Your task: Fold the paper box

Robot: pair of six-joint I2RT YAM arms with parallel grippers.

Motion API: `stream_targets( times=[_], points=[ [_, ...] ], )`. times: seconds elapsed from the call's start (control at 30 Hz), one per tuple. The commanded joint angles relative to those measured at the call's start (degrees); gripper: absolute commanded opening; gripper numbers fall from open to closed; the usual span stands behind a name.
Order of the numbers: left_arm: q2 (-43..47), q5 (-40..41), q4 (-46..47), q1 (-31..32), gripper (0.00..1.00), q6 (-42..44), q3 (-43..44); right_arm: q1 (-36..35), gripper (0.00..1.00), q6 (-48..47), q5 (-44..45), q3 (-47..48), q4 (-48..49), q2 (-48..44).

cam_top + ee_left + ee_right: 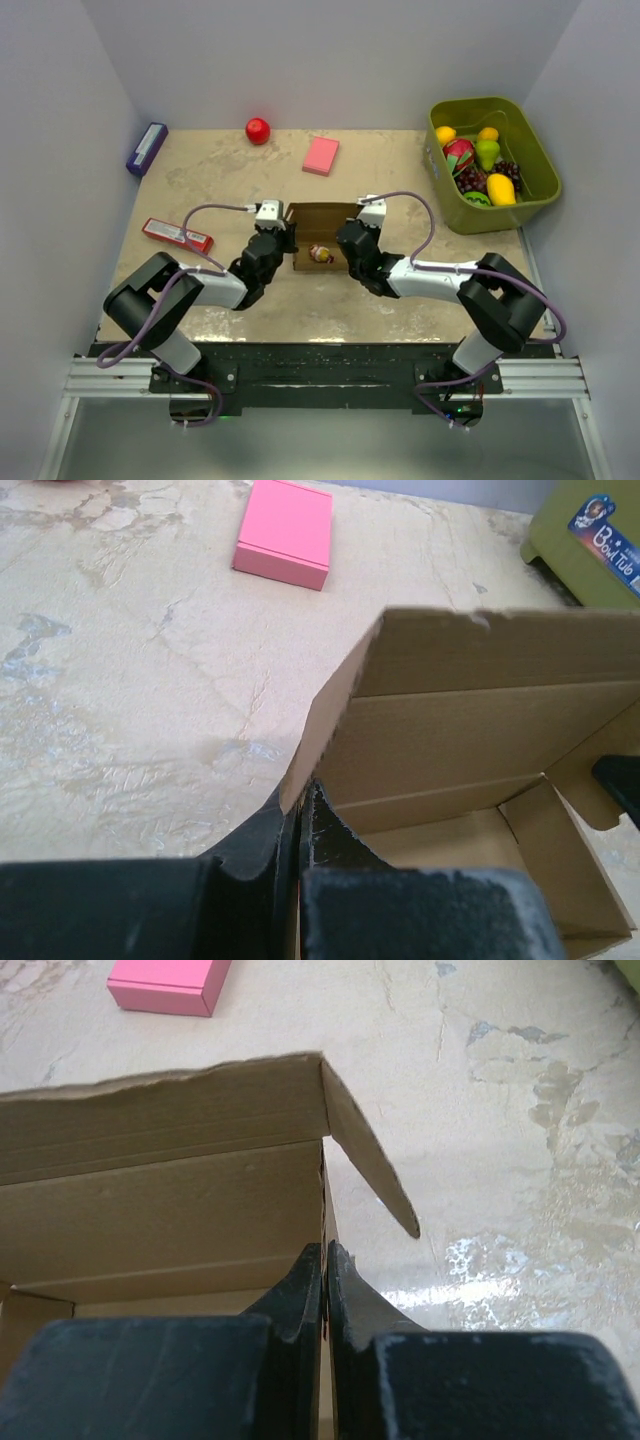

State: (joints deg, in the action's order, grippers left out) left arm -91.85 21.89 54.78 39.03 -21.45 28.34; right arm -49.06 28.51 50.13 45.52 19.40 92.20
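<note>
The paper box is brown cardboard, standing open at the table's middle with its back flap raised. My left gripper is shut on the box's left side wall. In the left wrist view, the fingers pinch that wall's edge, with the box interior to the right. My right gripper is shut on the right side wall. The right wrist view has the right gripper clamping the wall, with the box to its left and a loose side flap beyond. A small coloured object lies between the grippers.
A pink flat block lies behind the box. At the back right stands a green bin holding toy fruit. A red ball is at the back, a purple case at the far left, and a red packet left of my left arm.
</note>
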Motion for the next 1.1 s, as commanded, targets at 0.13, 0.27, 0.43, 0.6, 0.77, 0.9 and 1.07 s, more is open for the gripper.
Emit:
stream_targets(
  times=[0.13,0.27,0.43,0.6,0.77,0.9,1.07],
  points=[
    [-1.57,0.16,-5.47,4.3,0.0,-8.86,-4.69,-2.18,0.1,8.04,-4.25,-3.06,-3.13,-0.88],
    [-2.36,1.49,-6.09,5.45,0.0,-11.15,-5.31,-2.71,0.11,9.63,-4.08,-3.5,-4.89,-0.71],
    [-1.84,3.33,-8.02,5.53,0.0,-9.85,-4.43,-2.97,0.15,11.04,-3.29,-4.12,-7.79,-2.02],
    [-0.08,5.44,-10.4,5.53,0.0,-6.59,-3.9,-2.97,0.42,11.04,-3.72,-5.52,-10.77,-7.56],
    [0.53,4.92,-9.26,5.62,0.0,-2.2,-4.25,-2.97,0.66,10.86,-5.91,-6.23,-15.7,-13.52],
    [0.97,2.56,-6.98,5.62,0.0,3.58,-4.95,-2.89,0.82,8.86,-7.15,-6.32,-21.92,-18.53],
    [1.5,-0.88,-5.39,5.62,0.0,7.65,-4.96,5.53,0.85,-0.19,-21.26,-5.18,-23.44,-22.42]
  ],
)
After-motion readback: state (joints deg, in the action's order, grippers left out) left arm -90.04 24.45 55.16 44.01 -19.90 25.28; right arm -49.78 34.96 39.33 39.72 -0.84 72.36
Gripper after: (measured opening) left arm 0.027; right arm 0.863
